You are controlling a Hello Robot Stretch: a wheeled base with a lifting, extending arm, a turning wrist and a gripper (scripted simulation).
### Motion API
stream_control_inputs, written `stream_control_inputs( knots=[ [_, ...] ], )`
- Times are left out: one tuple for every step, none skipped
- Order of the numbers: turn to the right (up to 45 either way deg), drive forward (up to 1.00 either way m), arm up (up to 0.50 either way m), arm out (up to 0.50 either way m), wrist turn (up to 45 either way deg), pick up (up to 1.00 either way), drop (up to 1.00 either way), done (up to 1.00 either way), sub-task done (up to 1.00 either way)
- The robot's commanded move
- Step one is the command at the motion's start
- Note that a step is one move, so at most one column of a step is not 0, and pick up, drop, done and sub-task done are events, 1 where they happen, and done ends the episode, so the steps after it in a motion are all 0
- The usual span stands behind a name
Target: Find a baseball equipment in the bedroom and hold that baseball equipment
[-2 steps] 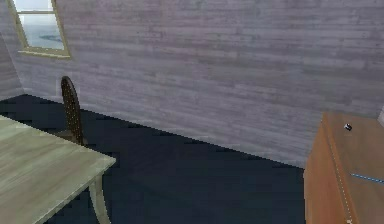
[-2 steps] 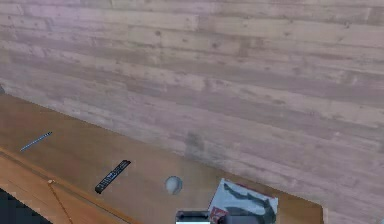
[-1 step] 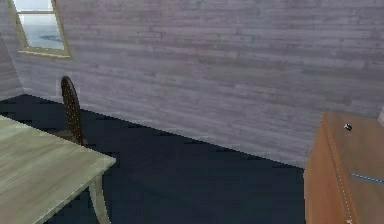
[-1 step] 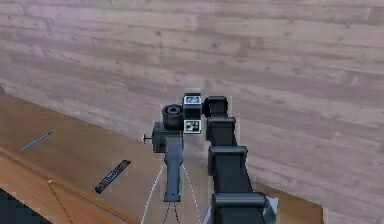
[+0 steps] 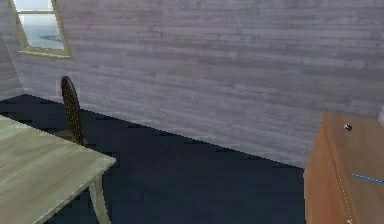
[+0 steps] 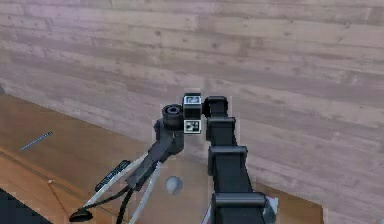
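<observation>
The search part looks done, as far as I can judge: the dark square-barred arm (image 6: pixel 232 170) reaches out over the flat orange-brown wooden top of a dresser (image 6: pixel 70 165), which stands against a pale plank wall (image 6: pixel 280 60). On that top lies a small, pale grey round ball (image 6: pixel 173 185), and it is probably the baseball equipment the task means, though at this size it is little more than a smooth blob with no stitching to be made out. The ball sits between the arm and the gripper (image 6: pixel 110 202), just beside its thin fingers (image 6: pixel 118 180), which slant down toward the arm side view's lower left. Whether they touch it I cannot say. With the ball resting on the wood right by the gripper, I cannot tell whether the gripper has hold of anything, so the holding step cannot be counted as done. What is left is to get the ball in the fingers and lift it clear of the dresser. A thin blue pencil-like stick (image 6: pixel 37 141) lies well apart, toward the left.
</observation>
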Motion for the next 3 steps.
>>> stream_control_inputs(
  knots=[
    [0.0,0.00,0.00,0.00,45.0,0.00,0.00,0.00,0.00],
    [0.0,0.00,0.00,0.00,45.0,0.00,0.00,0.00,0.00],
    [0.0,0.00,0.00,0.00,33.0,0.00,0.00,0.00,0.00]
  ],
)
